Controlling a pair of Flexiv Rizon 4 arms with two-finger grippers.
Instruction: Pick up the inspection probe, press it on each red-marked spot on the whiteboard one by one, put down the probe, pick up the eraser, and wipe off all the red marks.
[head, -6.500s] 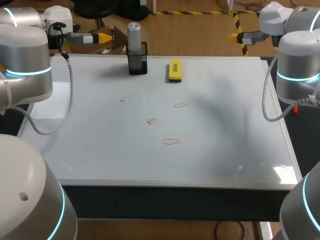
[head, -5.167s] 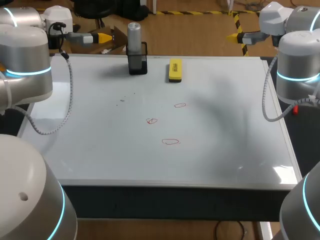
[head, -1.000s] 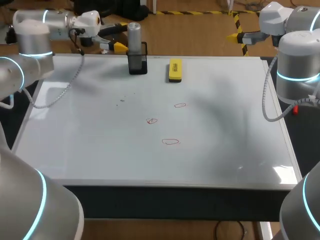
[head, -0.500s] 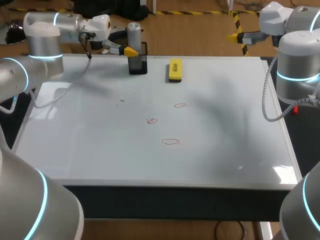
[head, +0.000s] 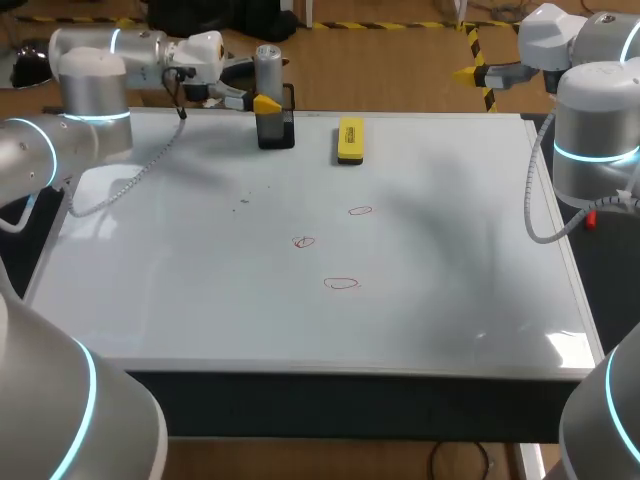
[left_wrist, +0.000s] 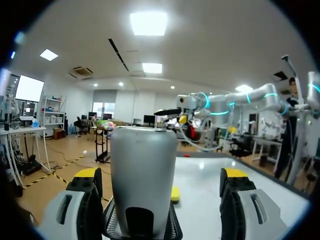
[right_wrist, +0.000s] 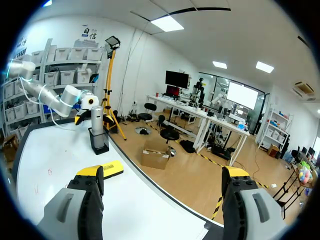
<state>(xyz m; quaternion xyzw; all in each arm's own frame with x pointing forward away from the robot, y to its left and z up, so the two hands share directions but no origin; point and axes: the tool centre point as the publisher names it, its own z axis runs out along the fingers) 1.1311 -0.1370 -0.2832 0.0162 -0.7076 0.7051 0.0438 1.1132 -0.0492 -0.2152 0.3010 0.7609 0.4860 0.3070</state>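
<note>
Probe (left_wrist: 143, 175) looks rigid, smooth, maybe slippery; we'd clamp its upper body between our wide-open left fingers (left_wrist: 80, 207).

At the whiteboard's (head: 450, 300) far edge, the grey cylindrical probe (left_wrist: 142, 165) stood between the left gripper's (left_wrist: 161, 176) spread fingers (left_wrist: 82, 210), the wider gap towards the yellow block eraser (head: 350, 140).
</note>
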